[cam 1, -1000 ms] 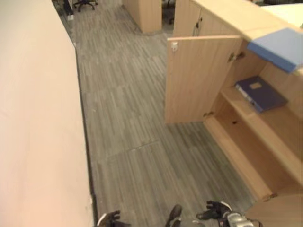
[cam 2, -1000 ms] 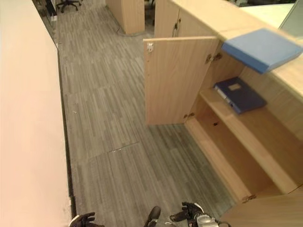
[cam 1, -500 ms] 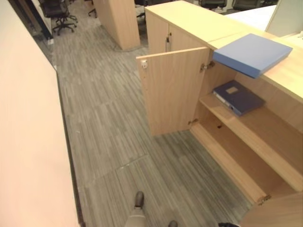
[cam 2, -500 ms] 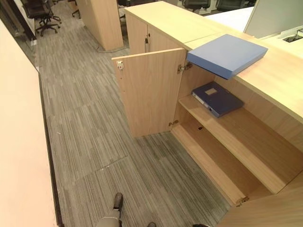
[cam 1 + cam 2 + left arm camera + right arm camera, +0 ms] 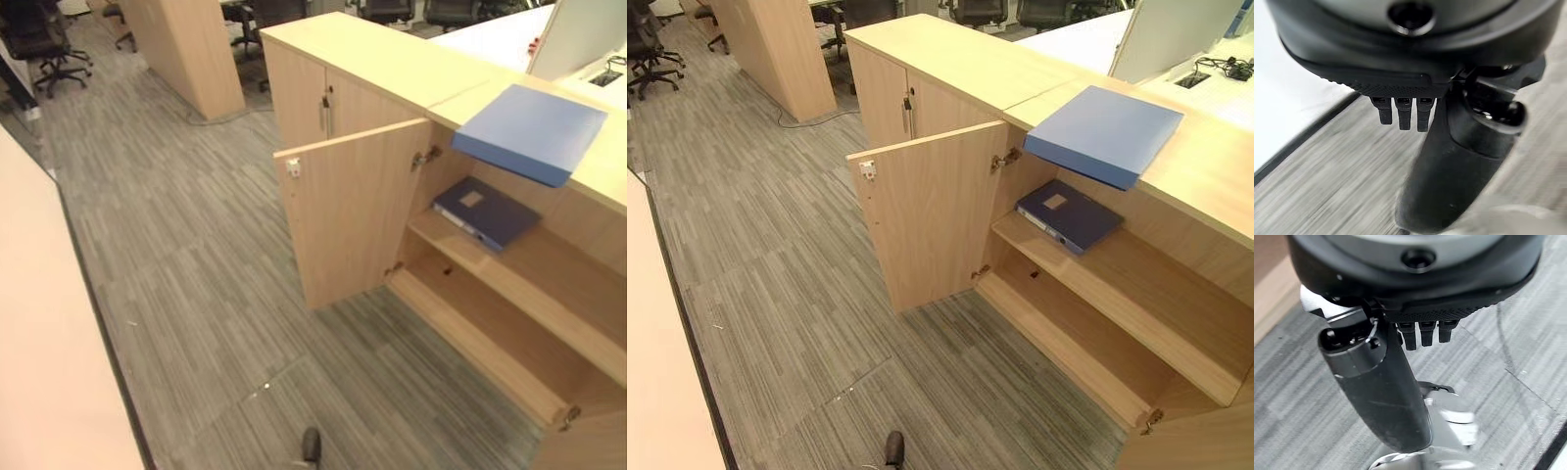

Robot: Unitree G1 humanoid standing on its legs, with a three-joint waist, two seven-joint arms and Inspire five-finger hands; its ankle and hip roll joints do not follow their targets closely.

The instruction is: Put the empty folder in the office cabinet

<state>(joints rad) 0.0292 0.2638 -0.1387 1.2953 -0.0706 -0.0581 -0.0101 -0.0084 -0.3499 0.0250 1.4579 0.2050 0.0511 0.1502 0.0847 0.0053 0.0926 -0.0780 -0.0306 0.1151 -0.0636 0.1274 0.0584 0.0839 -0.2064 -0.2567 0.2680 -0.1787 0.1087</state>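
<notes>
Light blue folder lying flat on top of the office cabinet, one corner jutting past the front edge above the open compartment. Below it, on the upper shelf, a dark blue binder lying flat with a pale label on its cover, well apart from the folder above. Lower shelf bare. Cabinet door swung wide open, standing out over the grey striped carpet floor. Neighbouring doors to the left closed. Office chairs at the far end of the aisle, more behind the cabinet. Pale wall along the left side.

Left hand hanging over the carpet, fingers straight and relaxed, holding nothing. Right hand likewise over the carpet, fingers straight, holding nothing.
</notes>
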